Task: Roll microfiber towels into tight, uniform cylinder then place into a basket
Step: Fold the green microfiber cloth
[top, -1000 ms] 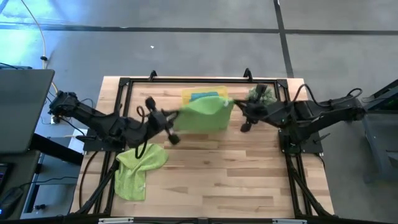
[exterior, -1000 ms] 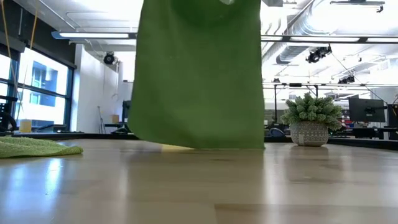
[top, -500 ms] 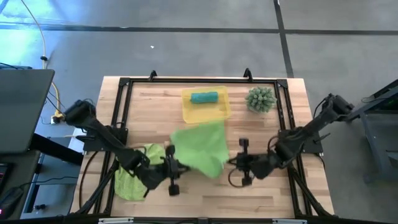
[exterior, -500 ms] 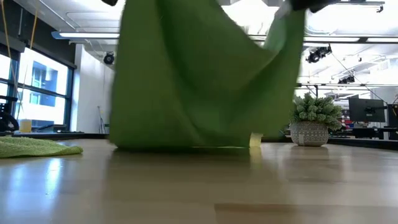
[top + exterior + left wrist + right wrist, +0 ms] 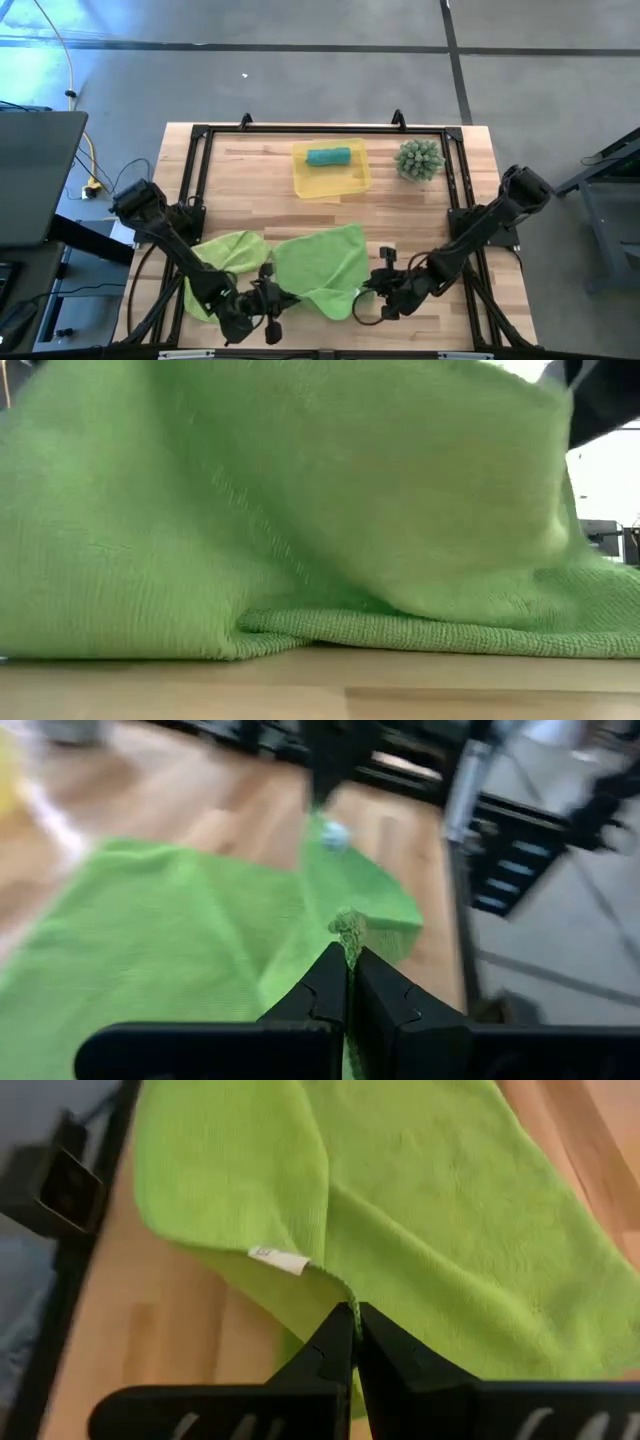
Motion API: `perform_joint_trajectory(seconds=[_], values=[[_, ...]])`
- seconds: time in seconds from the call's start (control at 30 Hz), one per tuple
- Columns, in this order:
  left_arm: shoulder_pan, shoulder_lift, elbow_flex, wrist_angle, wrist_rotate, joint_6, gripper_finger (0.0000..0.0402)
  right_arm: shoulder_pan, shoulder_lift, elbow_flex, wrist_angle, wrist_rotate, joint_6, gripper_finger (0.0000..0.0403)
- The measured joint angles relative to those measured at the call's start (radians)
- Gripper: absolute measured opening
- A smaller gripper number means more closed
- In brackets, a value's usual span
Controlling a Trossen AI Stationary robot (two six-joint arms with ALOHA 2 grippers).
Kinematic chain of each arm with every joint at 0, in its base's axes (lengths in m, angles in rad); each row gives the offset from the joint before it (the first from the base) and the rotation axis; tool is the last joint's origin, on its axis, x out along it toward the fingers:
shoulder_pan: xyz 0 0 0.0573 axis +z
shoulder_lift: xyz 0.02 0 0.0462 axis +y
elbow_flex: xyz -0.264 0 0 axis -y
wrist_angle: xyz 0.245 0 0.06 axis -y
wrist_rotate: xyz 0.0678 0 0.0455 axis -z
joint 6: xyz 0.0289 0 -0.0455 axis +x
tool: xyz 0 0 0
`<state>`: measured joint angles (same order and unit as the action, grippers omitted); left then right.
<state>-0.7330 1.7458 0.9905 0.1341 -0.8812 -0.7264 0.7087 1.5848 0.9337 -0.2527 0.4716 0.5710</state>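
Observation:
A lime-green towel [image 5: 320,262] lies spread over the near middle of the table, and its two near corners are held up by my grippers. My left gripper [image 5: 272,300] is shut on the near left corner. My right gripper [image 5: 372,290] is shut on the near right corner. In the low view the towel [image 5: 300,510] fills the picture, and its sagging near edge [image 5: 400,628] rests on the wood. A second lime-green towel [image 5: 215,270] lies crumpled to the left. The teal towel [image 5: 328,156] lies rolled in the yellow basket [image 5: 352,180]. My left gripper pinches the towel's near left corner [image 5: 347,925] between its two shut fingers, coming at it low from the table's left. The cloth runs from the fingertips down onto the table. My right gripper pinches the near right corner [image 5: 340,1288], next to the white label [image 5: 280,1260], slanting down from the table's right. The edge between the two holds sags to the table.
A spiky green plant [image 5: 420,160] in a pot stands at the far right. A black frame [image 5: 200,135] runs around the tabletop. Bare wood shows between the basket and the spread towel.
Both grippers have gone down and toward the table's near edge, staying shut and rolling as they went. The towel, which hung over the basket, has been drawn to the near middle of the table, and its far part has settled flat on the wood.

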Motion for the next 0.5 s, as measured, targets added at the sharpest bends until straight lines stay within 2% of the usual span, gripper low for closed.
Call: perform_joint_trajectory(seconds=[0.13, 0.2, 0.37, 0.5], values=[[-0.031, -0.001, 0.000, -0.090, -0.173, -0.106, 0.0001, -0.031, 0.002, 0.000, -0.056, 0.087, -0.010, 0.0000], [-0.034, -0.001, 0.001, -0.126, -0.208, -0.147, 0.0001, -0.064, -0.001, 0.000, -0.076, 0.089, -0.035, 0.0000], [0.007, 0.012, 0.000, -0.268, -0.098, -0.337, 0.0000, -0.160, 0.002, 0.000, -0.080, -0.042, -0.110, 0.0000], [0.037, 0.001, 0.000, -0.288, -0.107, -0.320, 0.0000, -0.197, -0.067, -0.001, -0.099, -0.095, -0.156, 0.0000]])
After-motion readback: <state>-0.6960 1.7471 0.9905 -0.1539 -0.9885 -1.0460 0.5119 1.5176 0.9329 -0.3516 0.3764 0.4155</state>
